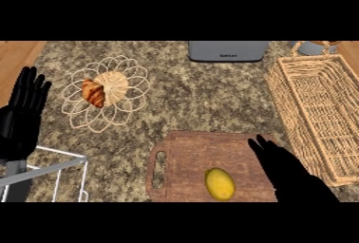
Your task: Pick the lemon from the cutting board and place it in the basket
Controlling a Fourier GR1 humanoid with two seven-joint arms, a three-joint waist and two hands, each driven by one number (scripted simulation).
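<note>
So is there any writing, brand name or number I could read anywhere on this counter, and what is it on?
Grey appliance at the counter's far edge: one small dark mark on its front face, probably a brand, too small and blurred to read.
Cutting board, lemon, basket, croissant on its woven trivet: no text, labels or numbers visible.

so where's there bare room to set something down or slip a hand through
Bare counter lies between the wire trivet with the croissant and the wicker basket, below the grey appliance. The basket's inside is free. It is crowded at the cutting board: lemon, right hand.
</note>
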